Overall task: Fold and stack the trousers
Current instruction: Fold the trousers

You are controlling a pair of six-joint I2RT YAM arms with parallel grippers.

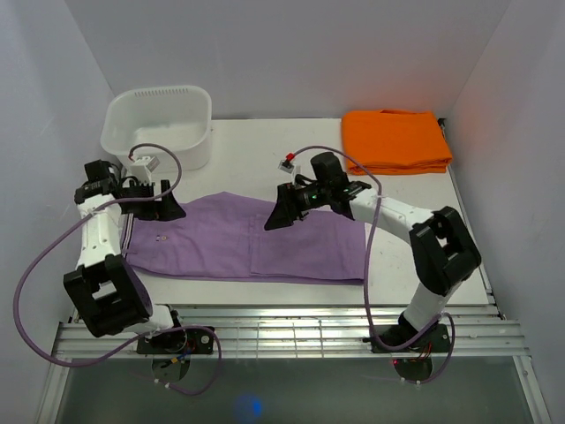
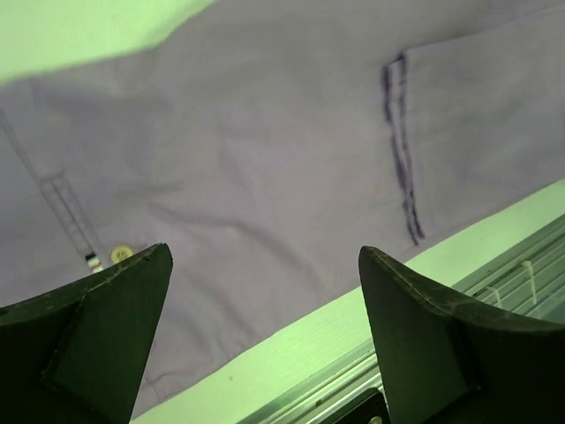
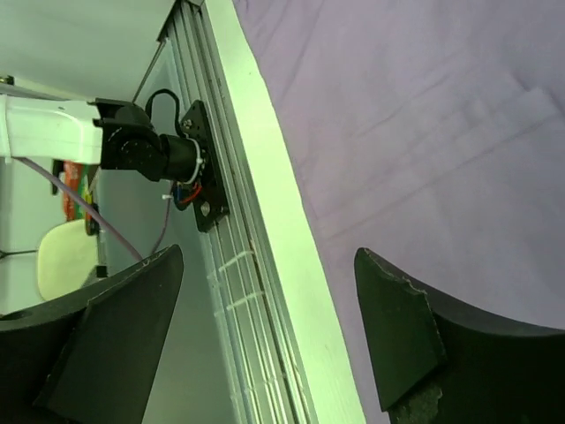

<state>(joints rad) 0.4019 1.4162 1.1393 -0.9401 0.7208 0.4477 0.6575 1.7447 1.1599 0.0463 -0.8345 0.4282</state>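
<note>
The lilac trousers (image 1: pixel 238 243) lie flat on the table, folded over once, spanning from the left arm to right of centre. My left gripper (image 1: pixel 168 208) hovers open and empty above their left end, where a button and pocket seam show in the left wrist view (image 2: pixel 265 159). My right gripper (image 1: pixel 284 214) hovers open and empty above the trousers' upper middle edge. The right wrist view shows the cloth (image 3: pixel 424 132) and its folded layer edges beneath the fingers.
A white basin (image 1: pixel 159 124) stands at the back left. A folded orange cloth (image 1: pixel 395 140) lies at the back right. The table's front edge with its metal rails (image 1: pixel 291 327) runs just below the trousers. Purple cables loop from both arms.
</note>
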